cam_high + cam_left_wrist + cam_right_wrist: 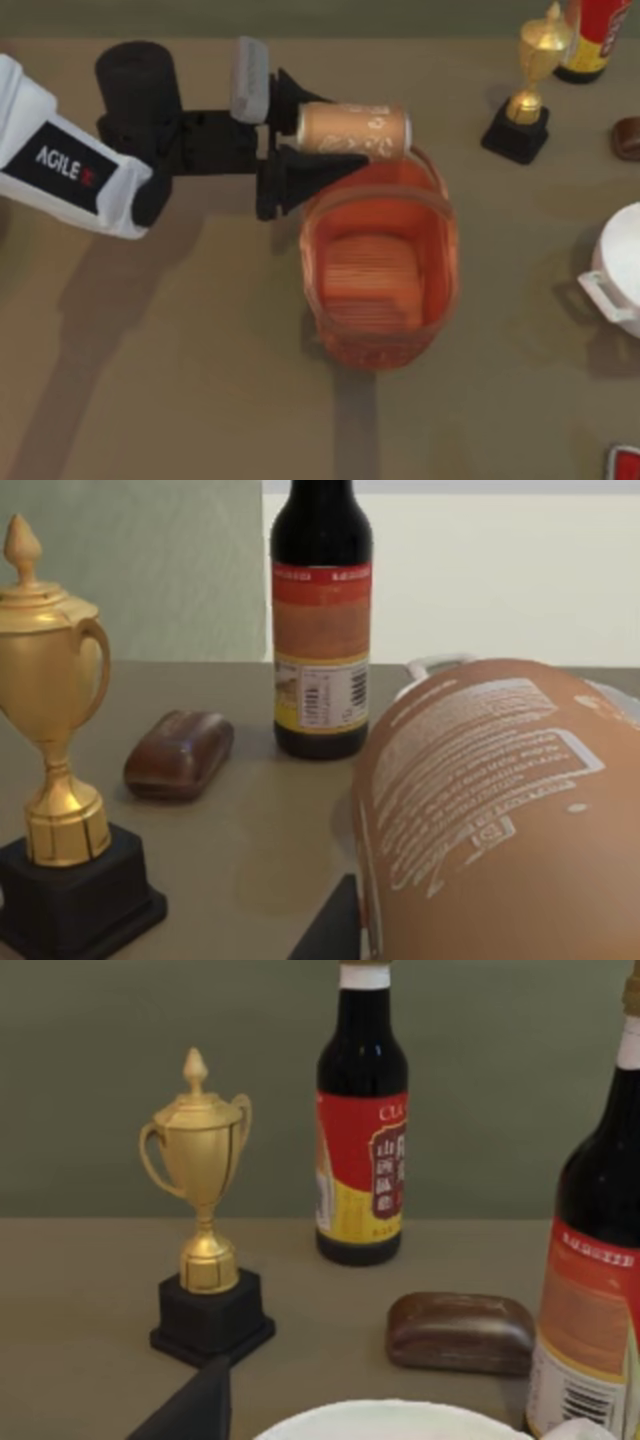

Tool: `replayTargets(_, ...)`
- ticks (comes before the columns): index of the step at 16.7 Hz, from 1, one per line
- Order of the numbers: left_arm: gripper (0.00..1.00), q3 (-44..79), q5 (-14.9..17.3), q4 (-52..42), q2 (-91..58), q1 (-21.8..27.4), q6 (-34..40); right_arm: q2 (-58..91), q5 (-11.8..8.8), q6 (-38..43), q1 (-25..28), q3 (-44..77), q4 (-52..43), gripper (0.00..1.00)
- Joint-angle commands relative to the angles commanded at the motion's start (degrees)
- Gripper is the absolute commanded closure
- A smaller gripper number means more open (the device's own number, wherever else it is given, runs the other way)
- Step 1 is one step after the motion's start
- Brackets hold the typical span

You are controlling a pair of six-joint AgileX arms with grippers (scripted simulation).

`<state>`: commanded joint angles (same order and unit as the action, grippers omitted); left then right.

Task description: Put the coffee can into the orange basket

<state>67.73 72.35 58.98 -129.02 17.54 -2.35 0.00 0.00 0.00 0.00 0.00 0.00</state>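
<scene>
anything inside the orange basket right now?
Nothing is visible inside the orange basket: the top view shows only its ribbed orange floor. The coffee can, held sideways in the left gripper, sits above the far rim and hides a strip there.

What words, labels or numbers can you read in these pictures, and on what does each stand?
"AGILE": left arm's white casing; the rest is cut off.
"CLA": red-and-yellow bottle label; the characters below are unreadable.
White print on the coffee can: too blurred.
Barcode label on the second bottle: too small.
</scene>
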Motion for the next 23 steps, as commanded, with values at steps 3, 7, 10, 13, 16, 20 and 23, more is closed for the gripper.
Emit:
replayTargets(3,0.10,0.0,0.0,0.0,0.0,0.0,0.0,0.0,0.0,0.0,0.0,0.0,0.0,0.00)
replayTargets(7,0.00,0.0,0.0,0.0,0.0,0.0,0.0,0.0,0.0,0.0,0.0,0.0,0.0,0.00)
replayTargets(10,0.00,0.0,0.0,0.0,0.0,0.0,0.0,0.0,0.0,0.0,0.0,0.0,0.0,0.00)
replayTargets(13,0.00,0.0,0.0,0.0,0.0,0.2,0.0,0.0,0.0,0.0,0.0,0.0,0.0,0.00)
replayTargets(16,0.00,-0.2,-0.7,-0.5,1.3,0.0,0.3,1.5,0.1,1.0,0.3,1.5,-1.1,0.00)
replayTargets(20,0.00,-2.2,-5.3,-3.5,9.1,-1.8,2.3,10.8,0.6,7.0,2.4,10.7,-7.8,0.00)
replayTargets(23,0.00,-5.6,-11.4,-7.7,20.0,-4.2,4.6,21.9,1.2,14.6,5.1,22.3,-15.7,0.00)
